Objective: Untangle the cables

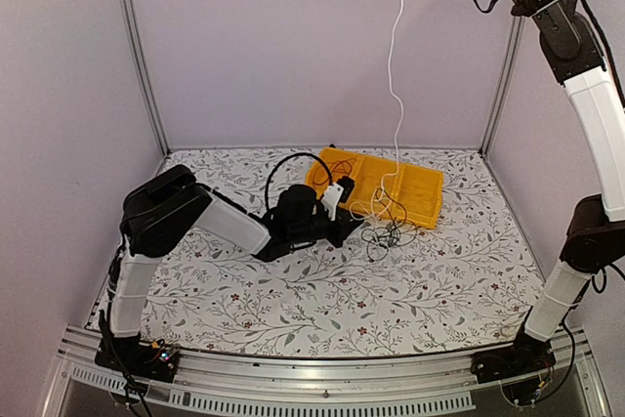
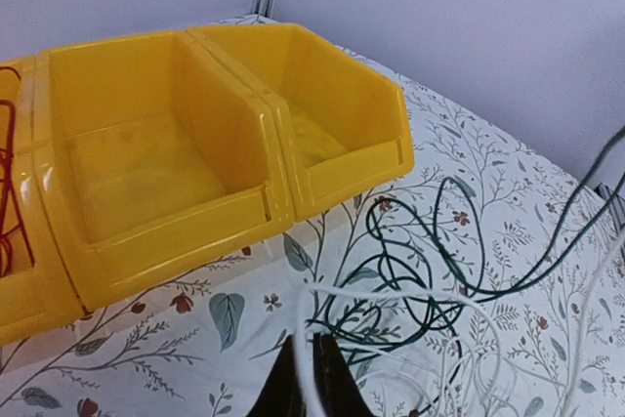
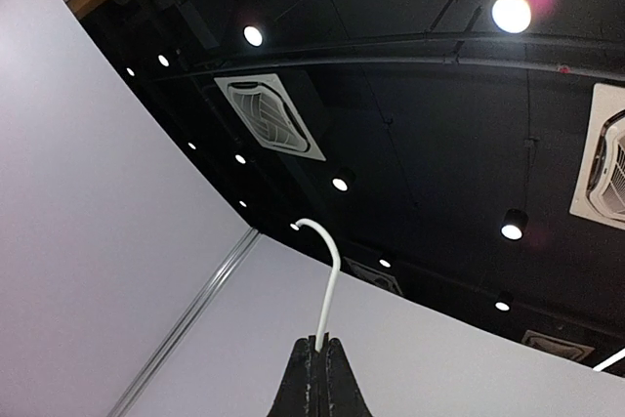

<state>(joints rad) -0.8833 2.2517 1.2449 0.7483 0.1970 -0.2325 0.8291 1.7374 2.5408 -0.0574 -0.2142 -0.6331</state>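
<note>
A loose tangle of cables (image 1: pixel 384 229) lies on the floral table in front of the yellow bins (image 1: pixel 422 186). A white cable (image 1: pixel 395 65) rises from it straight up out of the top view. My right gripper (image 3: pixel 319 342) is raised high, points at the ceiling and is shut on that white cable's end (image 3: pixel 330 280). My left gripper (image 1: pixel 335 199) is low beside the tangle; its jaws (image 2: pixel 314 344) are shut on a white cable strand (image 2: pixel 391 295). Dark green loops (image 2: pixel 444 271) lie just ahead of it. A red-brown cable (image 2: pixel 8 178) lies in the leftmost bin.
Three yellow bins (image 2: pixel 264 134) stand side by side at the back middle; the two right ones hold nothing. The left arm's thick black hose (image 1: pixel 278 165) loops above its wrist. Enclosure walls and metal posts (image 1: pixel 140 56) ring the table.
</note>
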